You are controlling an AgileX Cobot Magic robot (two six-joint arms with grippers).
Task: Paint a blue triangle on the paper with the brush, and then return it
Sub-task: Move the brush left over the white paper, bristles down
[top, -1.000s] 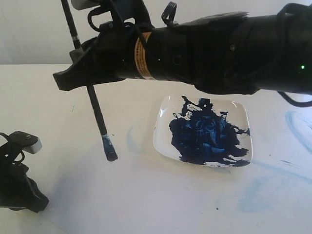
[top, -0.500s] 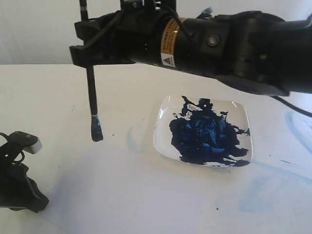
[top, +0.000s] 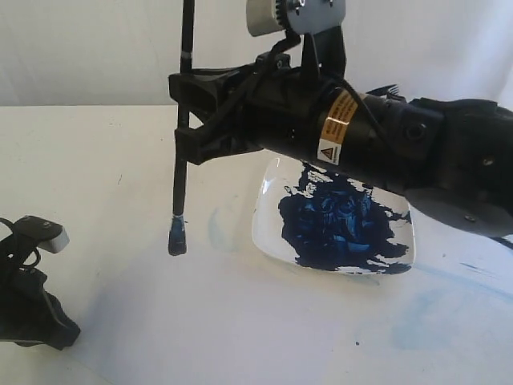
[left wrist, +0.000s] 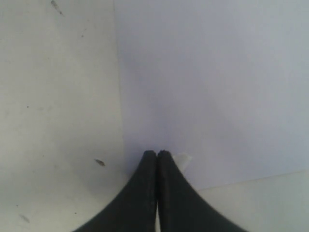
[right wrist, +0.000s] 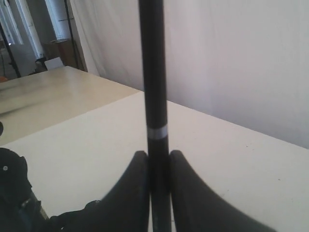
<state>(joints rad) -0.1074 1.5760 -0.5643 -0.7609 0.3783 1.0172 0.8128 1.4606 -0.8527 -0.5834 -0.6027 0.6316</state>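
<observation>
Brush upright, clamped in right gripper — tip well above paper.

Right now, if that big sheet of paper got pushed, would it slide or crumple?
Probably floppy and light: the paper looks thin, almost see-through, lying flat on the table. It would likely slide easily, though the left pincer, closed at its edge, may pin it.
</observation>
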